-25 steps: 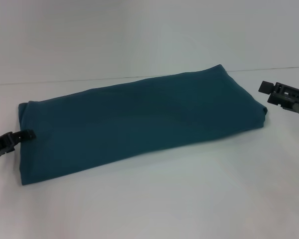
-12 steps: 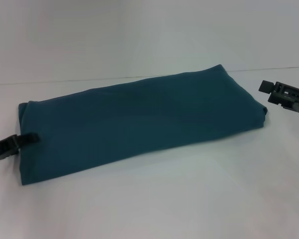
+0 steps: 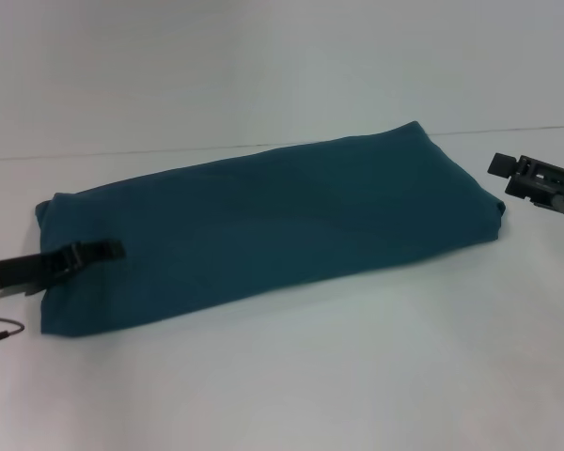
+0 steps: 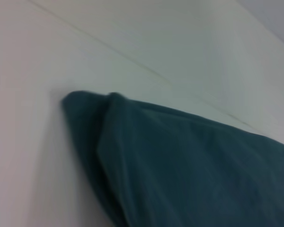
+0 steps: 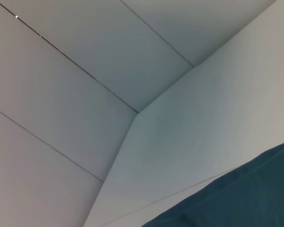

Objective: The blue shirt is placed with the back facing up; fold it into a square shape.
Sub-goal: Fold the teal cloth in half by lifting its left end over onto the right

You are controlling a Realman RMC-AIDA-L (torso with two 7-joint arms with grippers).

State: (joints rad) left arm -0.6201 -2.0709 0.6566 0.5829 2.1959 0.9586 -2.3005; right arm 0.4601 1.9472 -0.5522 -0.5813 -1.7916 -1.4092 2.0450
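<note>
Since a second ago our left claw (image 3: 113, 249) has slid inward from the shirt's left edge and now lies over the fabric; our right claw (image 3: 496, 164) has not shifted, hanging just off the shirt's right end; we cannot tell whether either claw is open or closed; the blue shirt (image 3: 273, 221) lies on the white worktop (image 3: 357, 376) as a long folded band, running from near left to far right, its layered left corner (image 4: 92, 106) showing in the left wrist view; we judge the risk is pinching only the top layer, so the band peels apart when lifted; a claw dragging could also skew the band
</note>
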